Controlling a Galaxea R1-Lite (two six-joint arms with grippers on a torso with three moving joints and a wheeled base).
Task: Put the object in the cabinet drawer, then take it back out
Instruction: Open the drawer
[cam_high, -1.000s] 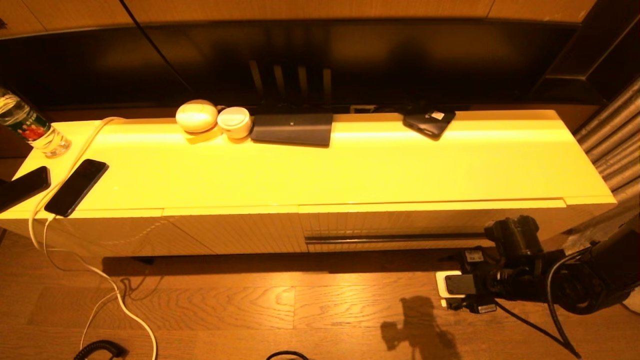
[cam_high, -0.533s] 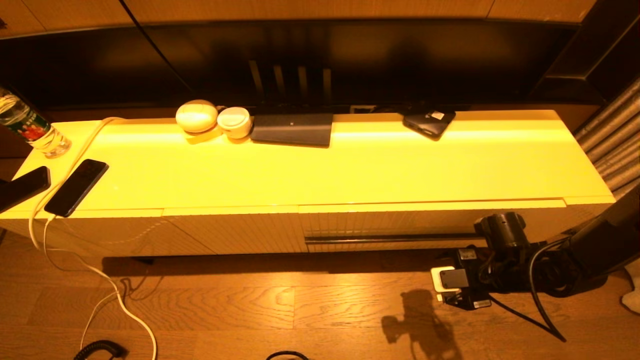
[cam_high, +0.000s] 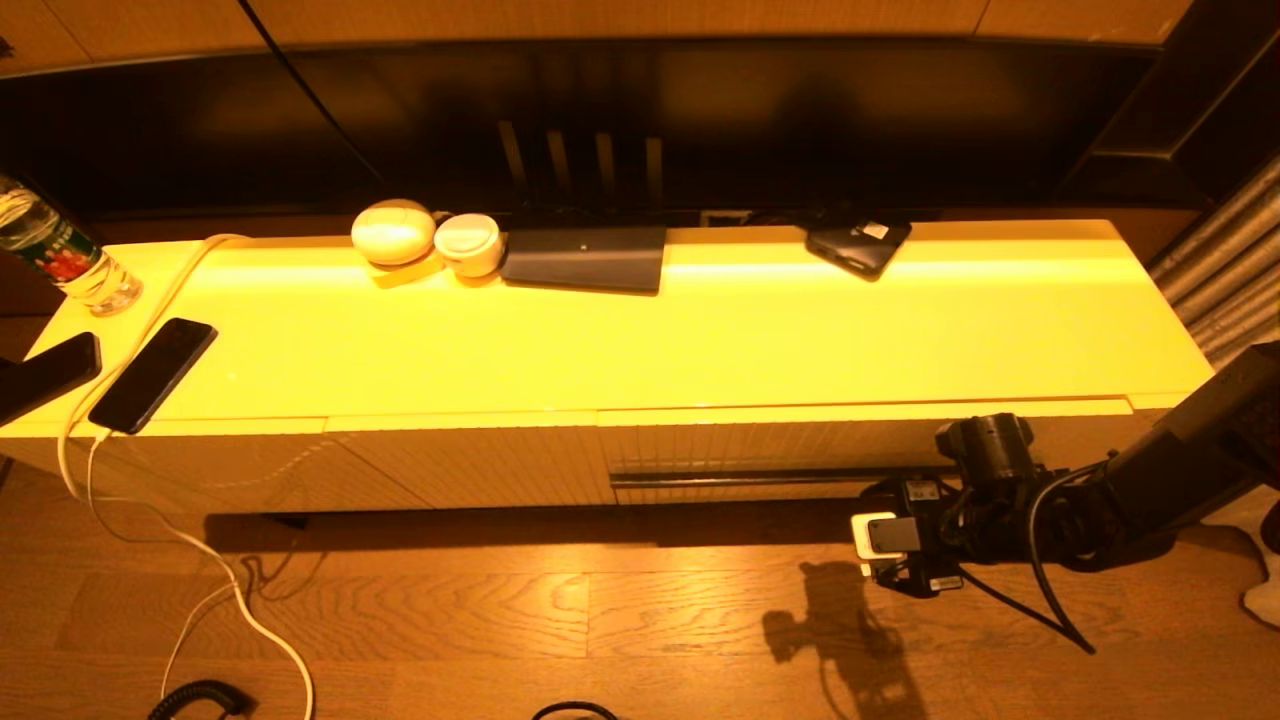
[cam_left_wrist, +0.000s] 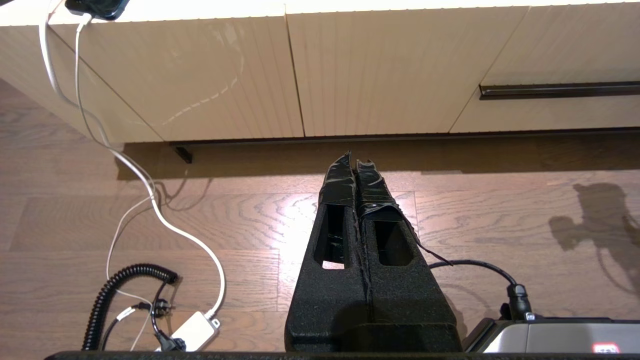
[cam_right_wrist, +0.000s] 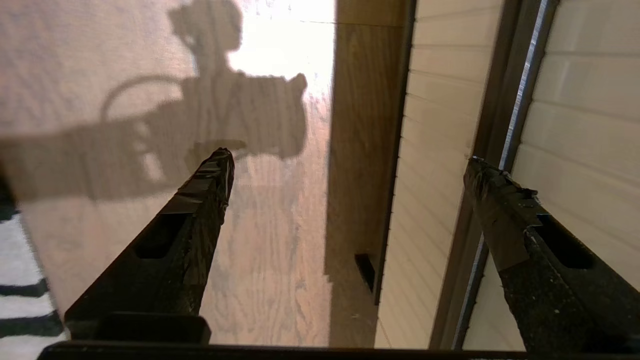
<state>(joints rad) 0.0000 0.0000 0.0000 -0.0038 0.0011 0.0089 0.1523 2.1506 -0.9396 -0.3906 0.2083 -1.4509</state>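
The cabinet drawer (cam_high: 790, 442) is pushed in, its ribbed cream front flush with the low cabinet and its dark handle strip (cam_high: 770, 479) running along the lower edge. My right gripper (cam_high: 888, 545) hangs low over the floor just in front of the strip's right end. It is open and holds nothing. In the right wrist view the right gripper (cam_right_wrist: 350, 157) has one fingertip (cam_right_wrist: 482, 172) lying over the handle strip (cam_right_wrist: 517, 95) and the other over the floor. My left gripper (cam_left_wrist: 353, 161) is shut and empty, low over the floor before the cabinet's left panels.
On the cabinet top (cam_high: 700, 340) lie a black phone (cam_high: 152, 374) on a white cable, a water bottle (cam_high: 60, 255), two white round cases (cam_high: 430, 238), a dark flat pad (cam_high: 585, 258) and a dark device (cam_high: 858, 243). Cables (cam_left_wrist: 150, 190) trail on the wooden floor.
My right arm has moved left and closer to the cabinet front, bringing the open gripper down toward the right end of the drawer's handle strip. Nothing else moved.
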